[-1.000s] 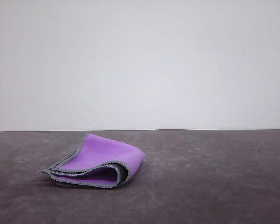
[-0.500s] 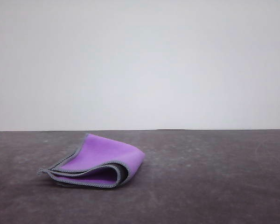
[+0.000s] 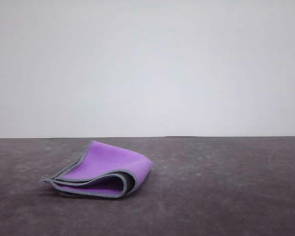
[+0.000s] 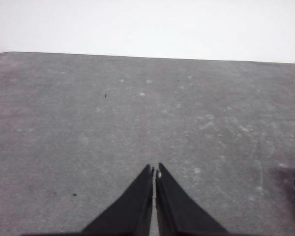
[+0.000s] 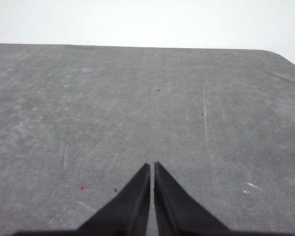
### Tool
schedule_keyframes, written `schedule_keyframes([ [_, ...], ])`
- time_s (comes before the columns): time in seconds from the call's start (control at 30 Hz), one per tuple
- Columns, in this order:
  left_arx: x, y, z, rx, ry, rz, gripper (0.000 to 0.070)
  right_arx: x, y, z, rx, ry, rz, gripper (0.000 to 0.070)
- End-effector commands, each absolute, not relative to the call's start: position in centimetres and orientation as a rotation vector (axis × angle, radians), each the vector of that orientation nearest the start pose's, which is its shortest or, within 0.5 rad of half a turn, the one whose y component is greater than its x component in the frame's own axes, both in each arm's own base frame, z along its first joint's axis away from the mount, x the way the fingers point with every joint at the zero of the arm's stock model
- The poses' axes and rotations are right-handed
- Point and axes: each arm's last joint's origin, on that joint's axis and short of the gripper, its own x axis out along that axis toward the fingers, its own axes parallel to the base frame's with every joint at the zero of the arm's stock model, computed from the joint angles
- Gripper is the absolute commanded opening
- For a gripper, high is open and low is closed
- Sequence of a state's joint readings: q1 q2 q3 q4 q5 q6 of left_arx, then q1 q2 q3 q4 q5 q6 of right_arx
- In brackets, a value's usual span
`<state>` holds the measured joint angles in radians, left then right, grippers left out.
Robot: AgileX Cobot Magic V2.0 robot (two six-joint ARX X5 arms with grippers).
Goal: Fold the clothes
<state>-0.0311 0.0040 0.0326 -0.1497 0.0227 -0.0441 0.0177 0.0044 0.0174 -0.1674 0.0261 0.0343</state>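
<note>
Lying folded into a loose layered bundle, purple face out, on the left of the table (image 3: 226,196), the cloth (image 3: 105,169) looks essentially done, while the left gripper (image 4: 154,171) and right gripper (image 5: 152,165) hover with fingers pressed together, empty.

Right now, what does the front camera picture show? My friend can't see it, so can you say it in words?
A small purple cloth with a grey stitched hem lies folded into loose layers on a dark grey table, a little left of the middle. Behind the table is a plain white wall.
</note>
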Motion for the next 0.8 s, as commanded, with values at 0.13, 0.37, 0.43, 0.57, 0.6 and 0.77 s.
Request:
schedule_keyframes([
  [0.13, 9.63, -0.39, 15.40, -0.041, 0.132, -0.054, 0.0000, 9.61, 0.10, 15.22, 0.045, 0.149, -0.012, 0.0012],
  [0.37, 9.63, -0.39, 15.40, -0.041, 0.132, -0.054, 0.0000, 9.61, 0.10, 15.22, 0.045, 0.149, -0.012, 0.0012],
  [0.43, 9.63, -0.39, 15.40, -0.041, 0.132, -0.054, 0.0000, 9.61, 0.10, 15.22, 0.045, 0.149, -0.012, 0.0012],
  [0.57, 9.63, -0.39, 15.40, -0.041, 0.132, -0.054, 0.0000, 9.61, 0.10, 15.22, 0.045, 0.149, -0.012, 0.0012],
  [0.6, 9.63, -0.39, 15.40, -0.041, 0.132, -0.054, 0.0000, 9.61, 0.10, 15.22, 0.045, 0.149, -0.012, 0.0012],
  [0.77, 9.63, -0.39, 15.40, -0.041, 0.132, -0.054, 0.0000, 9.61, 0.10, 15.22, 0.045, 0.149, -0.012, 0.0012],
])
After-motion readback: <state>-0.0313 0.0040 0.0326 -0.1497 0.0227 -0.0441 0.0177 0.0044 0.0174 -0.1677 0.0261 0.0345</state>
